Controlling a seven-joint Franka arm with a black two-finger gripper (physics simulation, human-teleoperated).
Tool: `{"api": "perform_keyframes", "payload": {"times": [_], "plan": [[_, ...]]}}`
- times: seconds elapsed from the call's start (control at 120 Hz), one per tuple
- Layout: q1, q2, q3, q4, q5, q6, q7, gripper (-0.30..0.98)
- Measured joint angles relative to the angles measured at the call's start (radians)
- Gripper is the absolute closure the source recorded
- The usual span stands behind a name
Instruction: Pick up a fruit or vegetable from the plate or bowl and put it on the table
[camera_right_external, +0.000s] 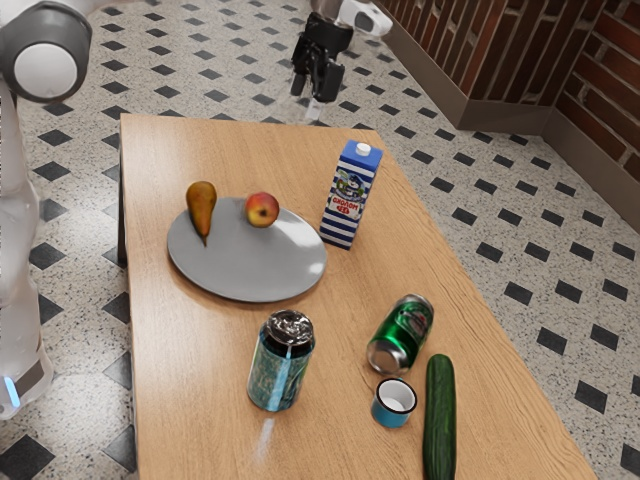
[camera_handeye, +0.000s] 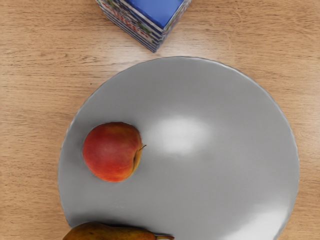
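1. The gripper (camera_right_external: 307, 106) is held high, above the level of the things on the table (camera_right_external: 200, 350), and in the exterior view it is seen against the floor past the table's far edge. The jaws are parted, with a gap between them; how wide that gap is cannot be told exactly. Nothing is gripped.
2. Two fruits are carried by the grey plate (camera_right_external: 250, 268), which is set toward the table's far-left corner, as seen in the exterior view.
3. The apple (camera_right_external: 262, 210) is placed inside the rim, on the part of the plate nearer the table's far edge. In the wrist view its stalk is turned toward the plate's middle.
4. The pear (camera_right_external: 201, 205) is laid beside the apple, apart from it, at the rim nearer the table's left edge in the exterior view. Its narrow end is pointed inward over the plate.
5. The carton (camera_right_external: 350, 196), blue and white, is stood upright just beside the plate, toward the table's right edge in the exterior view.
6. Nearer the exterior camera, a dark teal can (camera_right_external: 280, 365) is stood upright, and a green can (camera_right_external: 402, 333) is laid on its side.
7. The small blue mug (camera_right_external: 392, 408) is set upright near the green can. Beside it, the cucumber (camera_right_external: 440, 420) is stretched out near the table's right edge in that view.
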Motion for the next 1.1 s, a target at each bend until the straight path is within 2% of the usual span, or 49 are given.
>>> {"api": "perform_keyframes", "payload": {"times": [0.15,0.35,0.475,0.592,0.7,0.908,0.95,1.033,1.1], "plan": [[0.146,0.001,0.032,-0.008,-0.025,0.2,0.043,0.02],[0.314,0.001,0.054,-0.006,-0.057,0.313,0.086,0.02],[0.359,-0.009,0.044,0.28,-0.068,0.306,0.111,0.02],[0.316,0.03,0.035,0.297,-0.08,0.297,0.134,0.02],[0.258,0.053,0.026,0.291,-0.057,0.272,0.15,0.02],[0.074,0.108,0.032,0.285,-0.056,0.25,0.177,0.02],[0.075,0.136,0.041,0.278,-0.056,0.247,0.182,0.02],[0.141,0.185,0.048,0.239,-0.055,0.245,0.194,0.02],[0.14,0.19,0.046,0.17,-0.018,0.246,0.193,0.02]]}}
